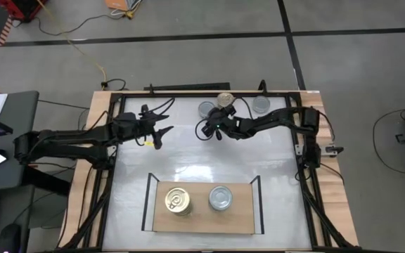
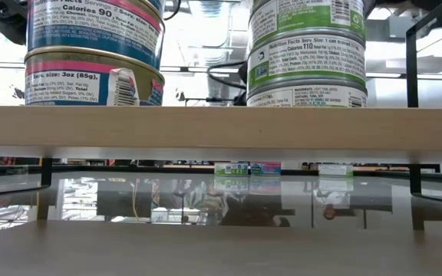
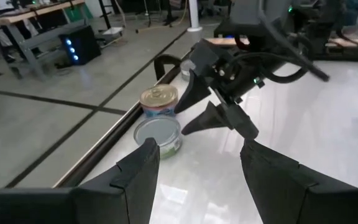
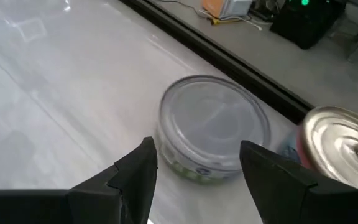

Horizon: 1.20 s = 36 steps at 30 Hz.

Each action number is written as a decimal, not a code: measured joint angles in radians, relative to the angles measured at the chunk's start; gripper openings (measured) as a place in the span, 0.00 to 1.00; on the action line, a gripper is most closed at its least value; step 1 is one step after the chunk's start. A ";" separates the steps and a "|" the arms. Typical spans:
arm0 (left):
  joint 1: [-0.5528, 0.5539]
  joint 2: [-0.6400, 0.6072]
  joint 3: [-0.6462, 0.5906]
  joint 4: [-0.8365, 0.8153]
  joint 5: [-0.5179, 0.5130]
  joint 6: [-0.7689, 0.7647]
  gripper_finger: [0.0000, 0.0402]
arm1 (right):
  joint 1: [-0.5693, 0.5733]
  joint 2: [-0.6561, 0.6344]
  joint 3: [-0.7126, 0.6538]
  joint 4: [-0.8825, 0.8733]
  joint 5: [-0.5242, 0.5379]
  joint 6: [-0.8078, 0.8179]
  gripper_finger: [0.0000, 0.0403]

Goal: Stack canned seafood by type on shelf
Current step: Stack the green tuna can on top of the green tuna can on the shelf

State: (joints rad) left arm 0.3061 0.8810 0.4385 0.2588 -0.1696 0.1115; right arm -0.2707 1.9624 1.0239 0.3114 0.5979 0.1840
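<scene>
My right gripper (image 4: pixel 194 171), fingers parted and empty, hovers at a silver-lidded tin (image 4: pixel 213 127) by the table's (image 1: pixel 188 158) far edge (gold-lidded tin (image 4: pixel 340 146) beside); left gripper (image 1: pixel 162 132) also parted, empty. Shelf (image 1: pixel 201 221) holds two stacks.

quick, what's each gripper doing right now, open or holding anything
left gripper: open, empty, hovering over the white tabletop.
right gripper: open, empty, just short of a silver-lidded can at the table's far edge.
</scene>
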 joint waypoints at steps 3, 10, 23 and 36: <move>0.000 0.003 0.000 -0.005 0.000 0.004 0.53 | 0.000 0.024 0.000 0.047 0.000 -0.017 0.63; 0.000 0.004 0.000 -0.014 0.000 0.008 0.53 | -0.014 0.035 0.000 0.014 -0.020 -0.015 0.63; 0.000 0.003 0.001 -0.021 0.000 0.006 0.53 | 0.025 -0.004 -0.002 -0.217 -0.169 0.121 0.63; 0.000 0.003 0.002 -0.022 0.001 0.000 0.53 | -0.039 -0.011 0.000 0.109 -0.123 0.005 0.63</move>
State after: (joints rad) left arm 0.3061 0.8845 0.4400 0.2371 -0.1688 0.1116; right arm -0.3097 1.9519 1.0244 0.4207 0.4747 0.1891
